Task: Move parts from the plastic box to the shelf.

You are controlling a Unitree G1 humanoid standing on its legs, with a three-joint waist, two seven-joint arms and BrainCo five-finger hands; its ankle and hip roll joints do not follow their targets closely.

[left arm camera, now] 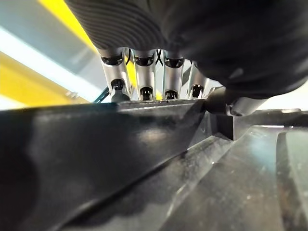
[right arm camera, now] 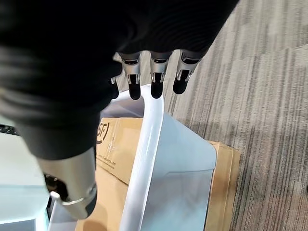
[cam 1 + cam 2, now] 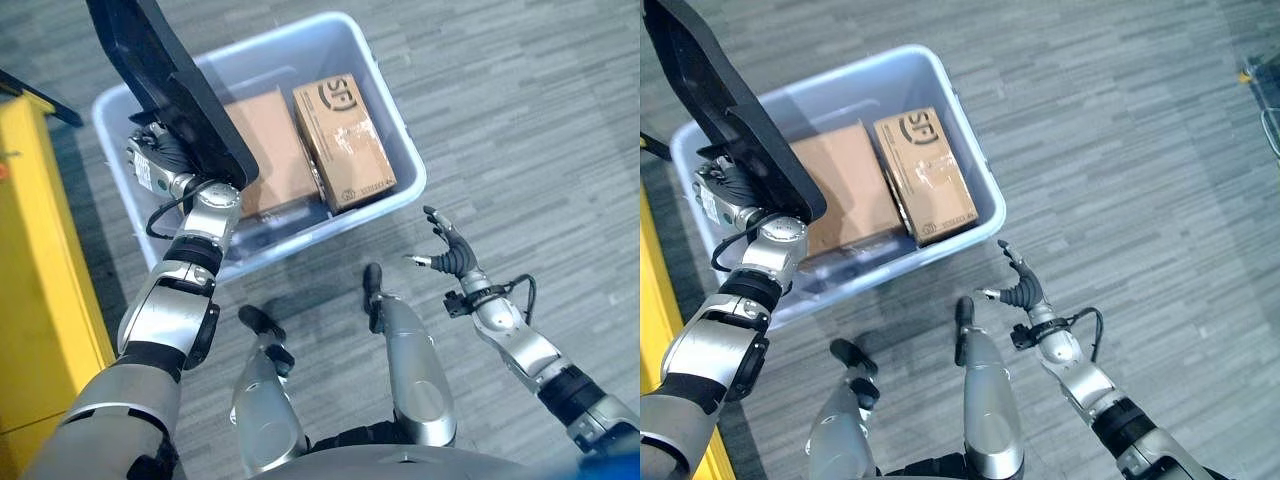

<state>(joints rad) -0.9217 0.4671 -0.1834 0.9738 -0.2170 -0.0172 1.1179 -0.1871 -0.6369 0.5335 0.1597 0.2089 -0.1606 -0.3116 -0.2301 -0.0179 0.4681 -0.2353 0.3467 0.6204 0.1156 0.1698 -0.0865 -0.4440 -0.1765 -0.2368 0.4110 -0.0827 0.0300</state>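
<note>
A long black panel (image 3: 170,85) was gripped by the left hand (image 3: 160,160), raised at upper left over the plastic box (image 3: 395,130). Two cardboard boxes (image 3: 345,125) were left inside. The right hand (image 3: 445,250) was held open at lower right.

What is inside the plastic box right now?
Inside the plastic box lie two cardboard boxes side by side. The black part held up by the left hand covers the box's left end, so anything there is hidden.
</note>
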